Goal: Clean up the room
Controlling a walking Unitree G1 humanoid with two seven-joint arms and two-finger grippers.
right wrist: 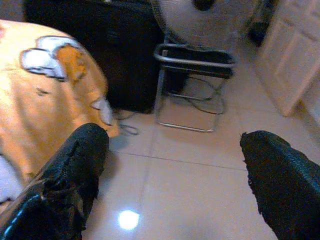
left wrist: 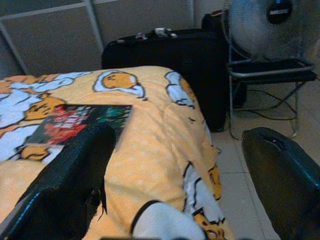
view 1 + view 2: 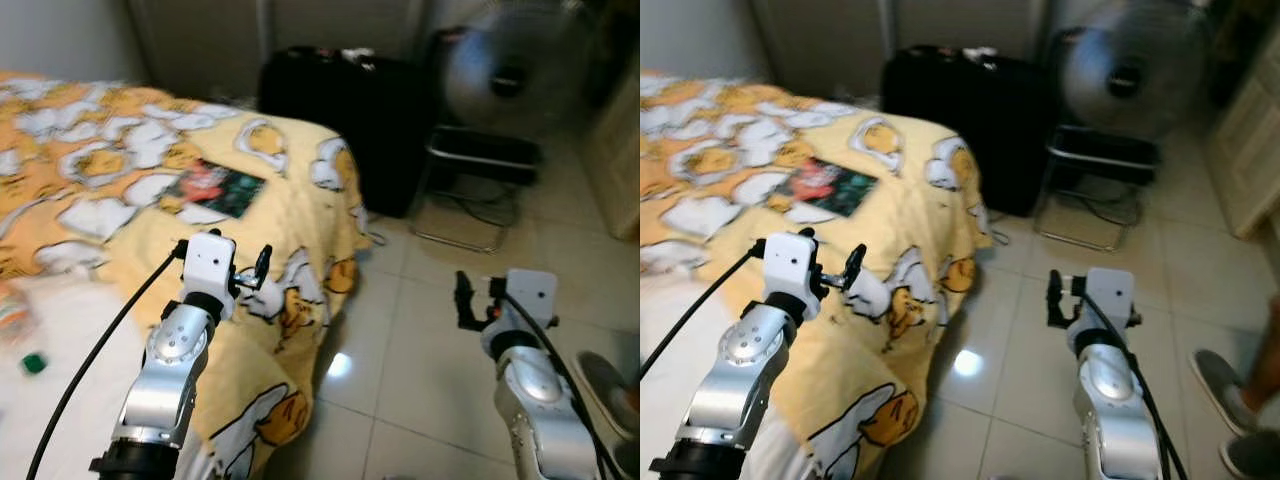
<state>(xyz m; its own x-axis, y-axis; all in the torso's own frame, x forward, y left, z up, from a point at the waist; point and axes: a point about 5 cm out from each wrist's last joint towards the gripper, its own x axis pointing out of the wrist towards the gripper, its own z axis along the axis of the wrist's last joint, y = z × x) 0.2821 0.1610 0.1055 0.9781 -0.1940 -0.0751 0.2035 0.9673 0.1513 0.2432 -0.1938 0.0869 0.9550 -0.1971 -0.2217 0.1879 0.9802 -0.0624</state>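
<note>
Blurrily, both tools gape empty — left tool (image 3: pixel 250 272) above the bedspread (image 3: pixel 290 190), right tool (image 3: pixel 478 298) over tiles.

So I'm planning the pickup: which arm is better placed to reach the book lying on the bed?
Probably the left. The left gripper hangs open over the yellow bedspread, with the book just ahead. The right gripper is over the tiled floor, beside the bed.
</note>
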